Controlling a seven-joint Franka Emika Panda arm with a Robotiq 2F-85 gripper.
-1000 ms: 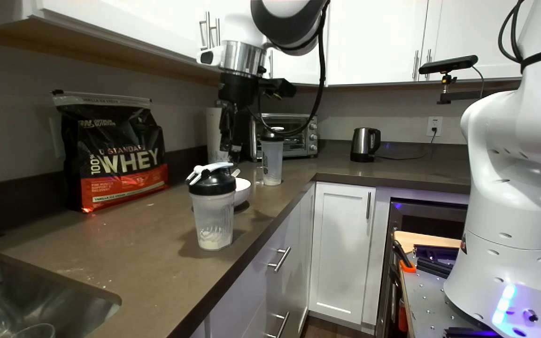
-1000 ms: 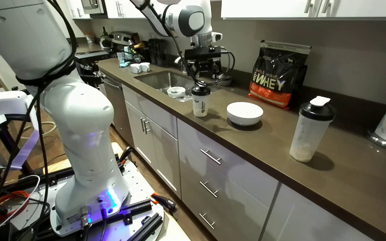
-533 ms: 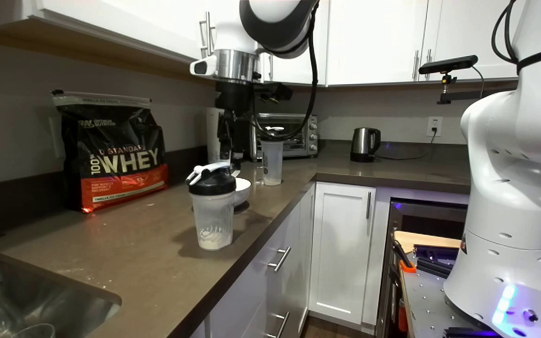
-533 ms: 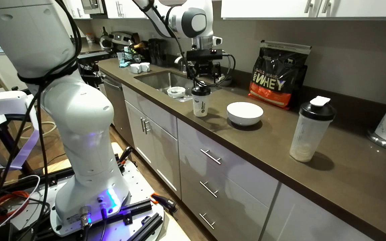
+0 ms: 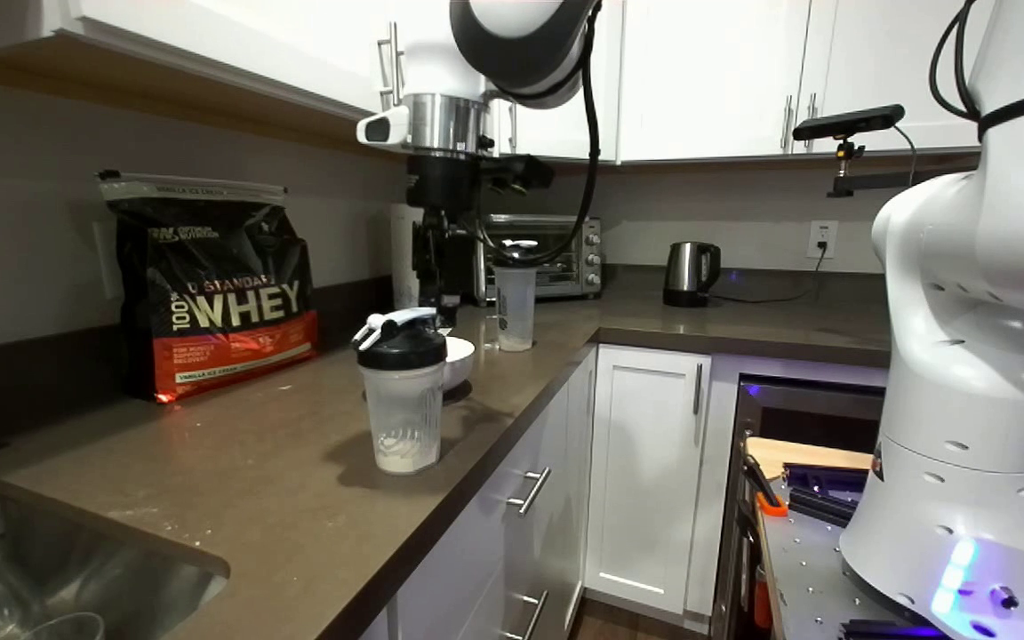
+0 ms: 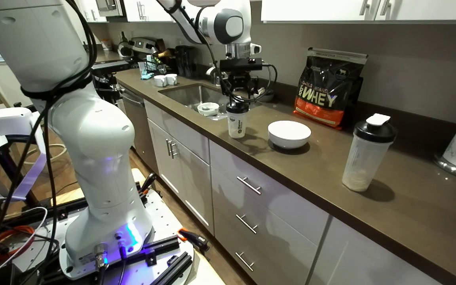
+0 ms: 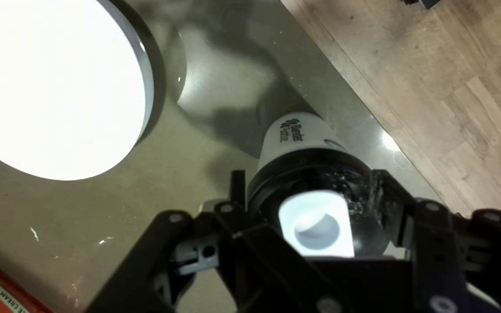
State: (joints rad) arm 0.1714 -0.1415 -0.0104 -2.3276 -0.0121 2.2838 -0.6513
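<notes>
OK, tool (image 7: 309, 184), spread partway, flanks glossy rnd blk lid (image 7: 313, 174) of cloudy plastic shaker (image 7: 300, 139), grip on it unclear.

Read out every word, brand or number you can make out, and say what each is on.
"100%", on the black and red bag
"WHEY", same bag
"OPTIMUM NUTRITION", same bag
"D STANDAR", same bag, ends unclear
"SUPPORT & RECOVERY", same bag
"VANILLA ICE CREAM", same bag
"Blender", on the shaker bottle in the wrist view; next word blurred
Too small to read: marks on the other shaker bottle
</notes>
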